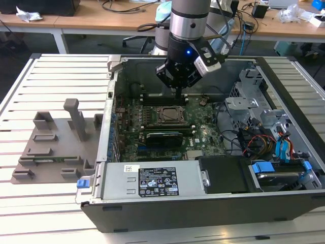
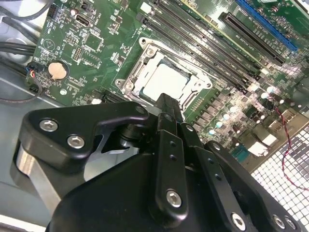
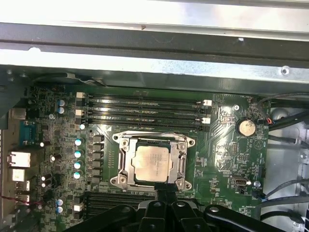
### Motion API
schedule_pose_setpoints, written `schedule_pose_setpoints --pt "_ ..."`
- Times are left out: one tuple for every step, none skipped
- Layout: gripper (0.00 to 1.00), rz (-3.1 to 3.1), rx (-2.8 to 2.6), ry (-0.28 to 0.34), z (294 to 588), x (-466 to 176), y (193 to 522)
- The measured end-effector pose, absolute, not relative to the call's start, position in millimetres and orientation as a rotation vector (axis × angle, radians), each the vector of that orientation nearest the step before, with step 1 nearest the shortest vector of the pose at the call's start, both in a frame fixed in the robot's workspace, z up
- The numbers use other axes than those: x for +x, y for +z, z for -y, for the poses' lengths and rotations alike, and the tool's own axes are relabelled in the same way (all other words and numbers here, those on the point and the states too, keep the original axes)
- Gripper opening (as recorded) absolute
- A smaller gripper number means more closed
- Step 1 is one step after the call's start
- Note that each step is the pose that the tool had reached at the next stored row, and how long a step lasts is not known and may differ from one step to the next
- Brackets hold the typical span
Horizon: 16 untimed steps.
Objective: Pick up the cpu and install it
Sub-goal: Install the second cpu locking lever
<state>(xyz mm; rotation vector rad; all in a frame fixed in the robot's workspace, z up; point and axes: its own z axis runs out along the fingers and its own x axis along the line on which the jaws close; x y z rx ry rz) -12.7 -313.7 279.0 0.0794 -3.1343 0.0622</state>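
Observation:
The cpu (image 3: 153, 162), a pale silver square chip, lies flat inside the metal socket frame (image 3: 120, 145) on the green motherboard (image 1: 203, 132). I also see the cpu (image 2: 166, 79) in the second wrist view and, small, in the exterior view (image 1: 169, 115). My gripper (image 1: 177, 92) hangs inside the open computer case, just above the socket's edge. Its black fingers meet at the tip (image 2: 166, 102) with nothing between them, and that tip (image 3: 164, 192) sits beside the socket frame, apart from the chip.
Memory slots (image 3: 145, 111) run along one side of the socket. A long black card (image 1: 163, 137) lies on the other side. A power supply (image 1: 152, 185), a drive cage (image 1: 254, 101) and cables (image 1: 254, 142) crowd the case. A grey fixture (image 1: 56, 142) stands at the exterior view's left.

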Motion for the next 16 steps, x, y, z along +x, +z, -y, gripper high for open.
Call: schedule_pose_setpoints --pt "0.11 3.134 0.08 0.063 314.2 -12.7 279.2" --pt "0.11 3.134 0.08 0.062 315.5 -12.7 279.0" --pt "0.11 3.134 0.079 0.062 317.4 -12.7 279.1" --pt "0.11 3.134 0.079 0.062 319.3 -12.7 279.0" --pt "0.11 3.134 0.079 0.062 321.2 -12.7 279.0" --pt "0.11 3.134 0.079 0.062 322.4 -12.7 279.0" --pt "0.11 3.134 0.079 0.062 323.2 -12.7 279.0" --pt "0.11 3.134 0.079 0.062 324.7 -12.7 279.0" --pt "0.11 3.134 0.079 0.062 325.6 -12.7 279.0" --pt "0.11 3.134 0.08 0.062 326.4 -12.7 278.9" --pt "0.11 3.134 0.079 0.062 328.1 -12.7 278.8" --pt "0.11 3.134 0.079 0.062 330.0 -12.7 278.6" --pt "0.11 3.134 0.08 0.062 332.7 -12.7 278.3" --pt "0.11 3.134 0.08 0.062 334.3 -12.7 278.2" --pt "0.11 3.134 0.079 0.062 335.9 -12.7 277.9" --pt "0.11 3.134 0.079 0.062 336.8 -12.7 277.5"
